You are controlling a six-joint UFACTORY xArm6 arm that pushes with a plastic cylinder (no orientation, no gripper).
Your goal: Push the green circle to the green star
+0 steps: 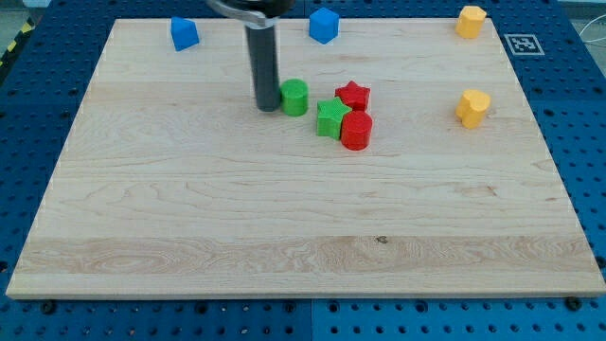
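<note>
Two greens near: my tip (pixel 266 106) touches green circle (pixel 294 97) on its right; green star (pixel 329 117) just beyond. No hand, bare rod. Wooden board (pixel 284 218), blue pegboard (pixel 587 142) around.

My rod stands nearly upright, coming down from the view's top edge, dark and straight. My tip (pixel 266 105) rests on the table, left of the view's centre, in its upper half.

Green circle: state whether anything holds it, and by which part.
Nothing holds it. My tip only presses the green circle's side facing the view's left; the green star lies just beyond.
</note>
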